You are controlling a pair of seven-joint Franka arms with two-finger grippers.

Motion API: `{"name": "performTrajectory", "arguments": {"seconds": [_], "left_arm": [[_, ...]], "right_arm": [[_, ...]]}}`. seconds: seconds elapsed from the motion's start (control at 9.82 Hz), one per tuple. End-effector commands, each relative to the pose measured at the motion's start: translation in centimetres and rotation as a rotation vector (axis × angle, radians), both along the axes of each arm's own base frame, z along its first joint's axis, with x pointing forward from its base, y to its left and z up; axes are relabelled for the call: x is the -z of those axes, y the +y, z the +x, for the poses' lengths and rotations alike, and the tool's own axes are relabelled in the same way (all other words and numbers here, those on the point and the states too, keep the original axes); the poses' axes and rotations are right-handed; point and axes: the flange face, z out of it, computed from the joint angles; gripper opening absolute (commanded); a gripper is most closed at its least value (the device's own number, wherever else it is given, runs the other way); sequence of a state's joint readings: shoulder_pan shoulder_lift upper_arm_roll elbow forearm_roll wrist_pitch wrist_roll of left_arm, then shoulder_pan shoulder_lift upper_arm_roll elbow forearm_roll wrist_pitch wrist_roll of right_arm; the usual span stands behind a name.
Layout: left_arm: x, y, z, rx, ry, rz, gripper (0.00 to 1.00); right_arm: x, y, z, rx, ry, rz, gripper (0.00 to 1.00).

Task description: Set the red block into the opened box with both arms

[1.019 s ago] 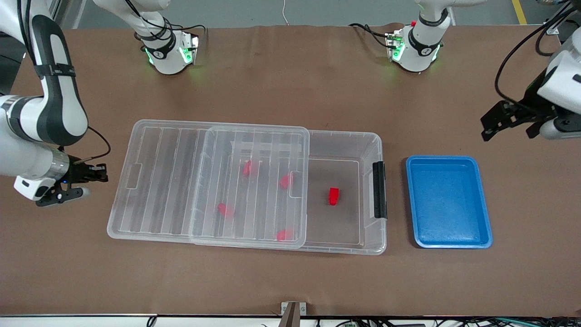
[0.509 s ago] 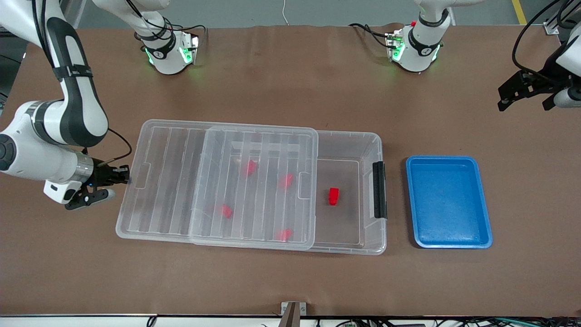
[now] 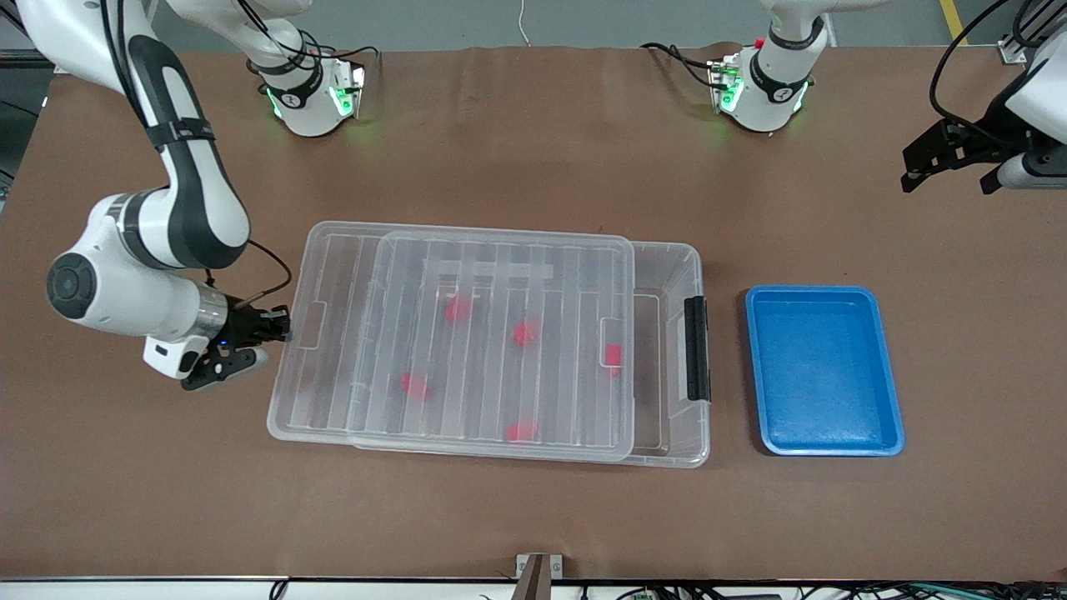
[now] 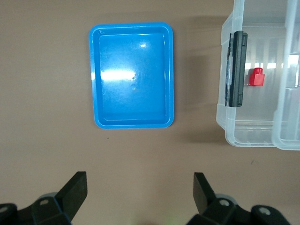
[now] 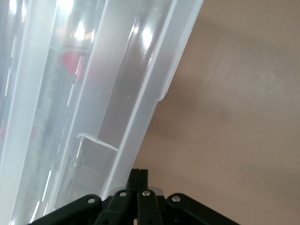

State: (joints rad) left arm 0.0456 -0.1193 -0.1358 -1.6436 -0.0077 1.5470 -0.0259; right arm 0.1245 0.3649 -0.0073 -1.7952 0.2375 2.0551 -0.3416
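The clear box point(image 3: 696, 258) lies mid-table with its black latch bar point(image 3: 697, 348) toward the left arm's end. Its ribbed lid point(image 3: 500, 342) lies over most of it, leaving a narrow strip by the latch uncovered. Several red blocks lie inside; one red block point(image 3: 613, 356) sits just under the lid's edge and also shows as the red block point(image 4: 256, 77) in the left wrist view. My right gripper point(image 3: 282, 327) is shut with nothing in it, its tips against the lid's short end point(image 5: 136, 93). My left gripper point(image 3: 950, 177) hangs open and unloaded in the air by the left arm's end of the table.
A blue tray point(image 3: 823, 371) with nothing in it lies beside the box, toward the left arm's end, also seen as the blue tray point(image 4: 132, 76) from the left wrist. Bare brown table surrounds box and tray. Both arm bases stand along the table edge farthest from the front camera.
The right gripper has moved toward the left arm's end, sliding the lid with it over the box; the lid now covers the red block that lay uncovered. The left gripper moved away from the tray.
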Motion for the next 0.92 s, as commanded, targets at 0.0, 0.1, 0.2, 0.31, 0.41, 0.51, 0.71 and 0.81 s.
{"name": "performTrajectory", "arguments": {"seconds": [0.0, 0.1, 0.2, 0.31, 0.41, 0.51, 0.71, 0.81], "left_arm": [[1.6, -0.3, -0.2, 0.009, 0.038, 0.0, 1.0], [1.7, -0.5, 0.0, 0.013, 0.04, 0.001, 1.0], [2.0, -0.7, 0.3, 0.018, 0.043, 0.002, 1.0], [1.6, -1.0, 0.4, 0.023, 0.032, 0.002, 1.0], [1.6, -1.0, 0.5, 0.018, 0.03, 0.002, 1.0], [1.6, -1.0, 0.5, 0.018, 0.03, 0.003, 1.0], [1.2, -1.1, 0.4, 0.02, 0.023, 0.002, 1.0], [1.0, -1.2, 0.6, 0.02, 0.018, 0.0, 1.0]], "right_arm": [[0.3, 3.4, 0.0, 0.025, -0.003, 0.01, 0.0], [0.4, 5.2, -0.1, 0.019, -0.002, 0.008, 0.0], [0.7, 6.1, 0.1, 0.015, 0.0, 0.007, 0.0], [0.7, 6.1, 0.2, 0.016, 0.0, 0.006, 0.0], [0.7, 5.9, 0.2, 0.016, 0.004, 0.006, 0.0], [-0.2, 5.2, 0.7, 0.03, -0.006, 0.007, 0.28], [-5.1, 0.6, 1.5, 0.142, -0.027, -0.009, 1.0], [-9.0, -2.8, 1.5, 0.274, -0.054, -0.083, 1.0]]}}
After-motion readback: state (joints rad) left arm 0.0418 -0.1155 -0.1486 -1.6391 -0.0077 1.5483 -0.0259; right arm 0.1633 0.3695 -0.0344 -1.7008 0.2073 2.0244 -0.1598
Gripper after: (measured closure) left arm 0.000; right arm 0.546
